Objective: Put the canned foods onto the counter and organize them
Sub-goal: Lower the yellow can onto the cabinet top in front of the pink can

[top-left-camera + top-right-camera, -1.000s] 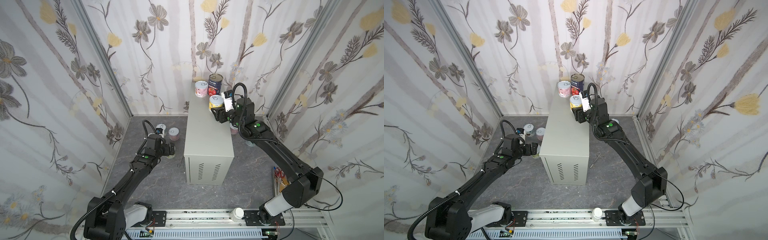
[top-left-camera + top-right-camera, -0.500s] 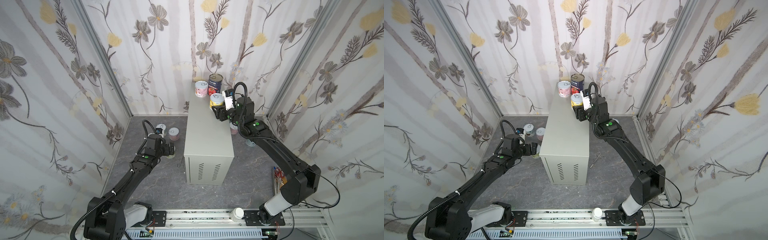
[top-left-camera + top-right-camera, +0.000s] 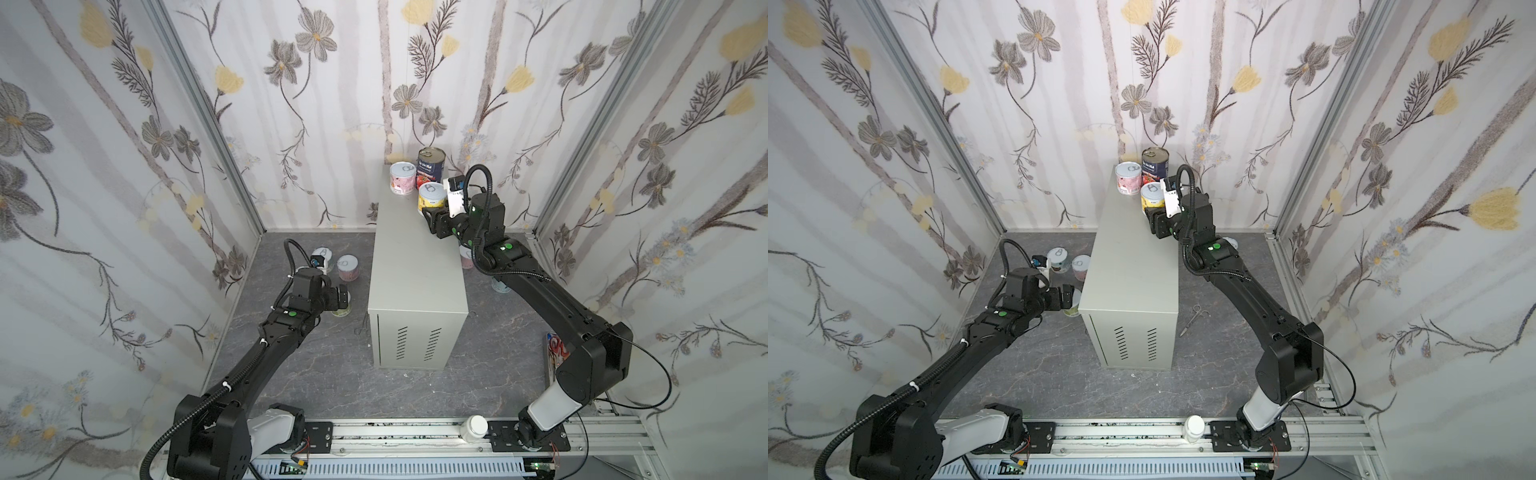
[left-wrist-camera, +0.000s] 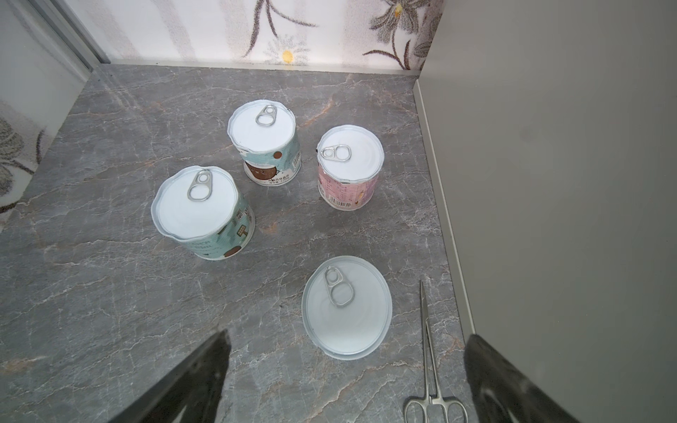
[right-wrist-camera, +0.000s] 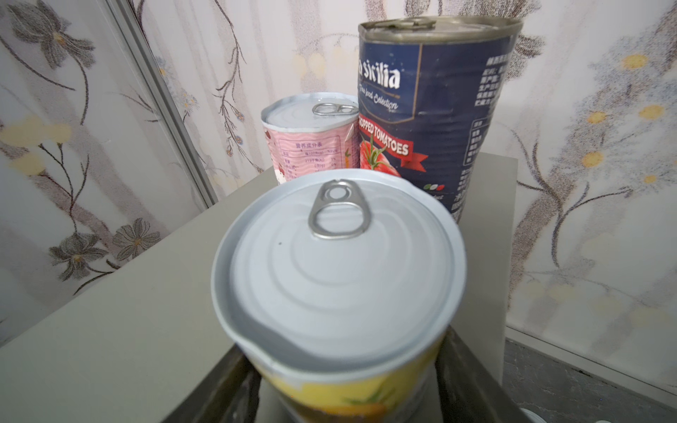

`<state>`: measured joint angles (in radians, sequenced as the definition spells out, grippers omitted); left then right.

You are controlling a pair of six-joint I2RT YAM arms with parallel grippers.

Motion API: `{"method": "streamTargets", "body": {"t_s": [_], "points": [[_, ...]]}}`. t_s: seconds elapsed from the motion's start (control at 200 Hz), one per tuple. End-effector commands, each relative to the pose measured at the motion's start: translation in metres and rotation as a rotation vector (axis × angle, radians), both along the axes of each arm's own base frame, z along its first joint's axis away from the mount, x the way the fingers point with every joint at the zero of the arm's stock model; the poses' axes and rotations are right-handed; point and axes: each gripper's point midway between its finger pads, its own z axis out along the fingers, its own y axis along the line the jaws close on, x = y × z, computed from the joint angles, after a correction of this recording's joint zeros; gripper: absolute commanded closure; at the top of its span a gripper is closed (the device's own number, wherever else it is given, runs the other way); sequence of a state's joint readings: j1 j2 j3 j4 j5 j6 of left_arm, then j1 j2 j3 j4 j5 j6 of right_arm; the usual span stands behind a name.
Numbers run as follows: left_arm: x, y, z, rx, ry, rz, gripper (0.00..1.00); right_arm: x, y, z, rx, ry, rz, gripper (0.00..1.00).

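Over the last 1 second the right gripper [image 3: 432, 217] has pushed forward along the top of the counter [image 3: 415, 270], carrying the yellow can [image 3: 431, 196] clamped between its jaws. The tomato can [image 3: 431, 166], straight ahead of the fingertips, is closer now, and the 2 cans nearly overlap in both top views. The pink can [image 3: 402, 178], ahead of the gripper on the side toward the left arm, has drawn nearer as well. Behind the gripper, the right arm [image 3: 594, 361] has swung its elbow slightly forward with the reach.
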<state>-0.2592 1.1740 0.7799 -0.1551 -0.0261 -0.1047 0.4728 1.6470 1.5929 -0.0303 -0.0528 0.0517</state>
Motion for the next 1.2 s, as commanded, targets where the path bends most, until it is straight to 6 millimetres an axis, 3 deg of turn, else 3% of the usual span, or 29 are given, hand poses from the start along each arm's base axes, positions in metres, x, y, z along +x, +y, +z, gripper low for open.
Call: {"method": "streamTargets", "body": {"t_s": [0.0, 0.749, 1.194], "points": [[0.002, 0.002, 0.007, 0.007, -0.016, 0.006, 0.0, 0.001, 0.002, -0.019, -0.014, 0.056, 0.004, 0.36], [0.001, -0.001, 0.007, -0.013, -0.018, 0.003, 0.0, 0.004, 0.003, -0.029, -0.02, 0.074, 0.008, 0.37], [0.002, -0.004, -0.01, -0.061, 0.047, 0.027, 0.0, 0.001, 0.001, -0.032, -0.025, 0.082, 0.01, 0.31]]}}
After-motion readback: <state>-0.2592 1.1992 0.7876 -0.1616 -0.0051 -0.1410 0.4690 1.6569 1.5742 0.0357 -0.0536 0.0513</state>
